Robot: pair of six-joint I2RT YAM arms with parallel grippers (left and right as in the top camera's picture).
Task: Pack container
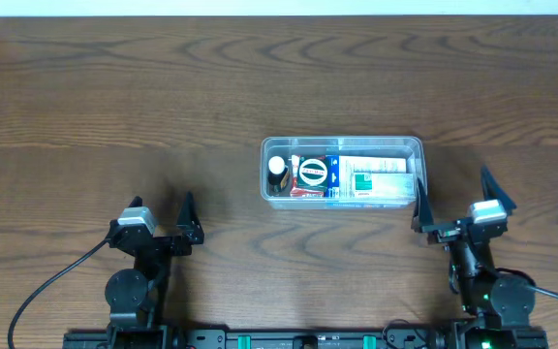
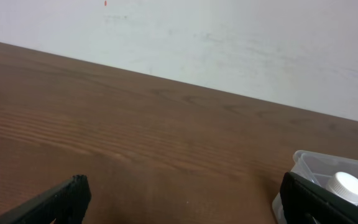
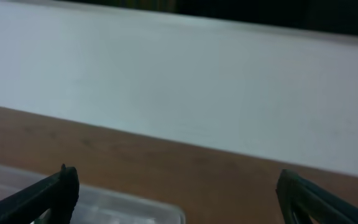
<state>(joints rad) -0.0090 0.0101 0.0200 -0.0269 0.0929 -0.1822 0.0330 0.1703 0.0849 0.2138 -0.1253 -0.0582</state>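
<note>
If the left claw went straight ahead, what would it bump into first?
Probably nothing nearby: the left gripper points across bare table toward the pale wall. The container sits off to its right, seemingly outside that line.

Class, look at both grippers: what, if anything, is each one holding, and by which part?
Nothing is held. The left gripper and the right gripper are both open and empty; the container rests on the table, ungripped.

No legible text, brand or number anywhere. Printed labels in red, blue, green and white on the packets (image 1: 366, 180) inside the container (image 1: 342, 142), too small to read; likewise a round green-and-white mark (image 1: 313, 173) on one packet.
</note>
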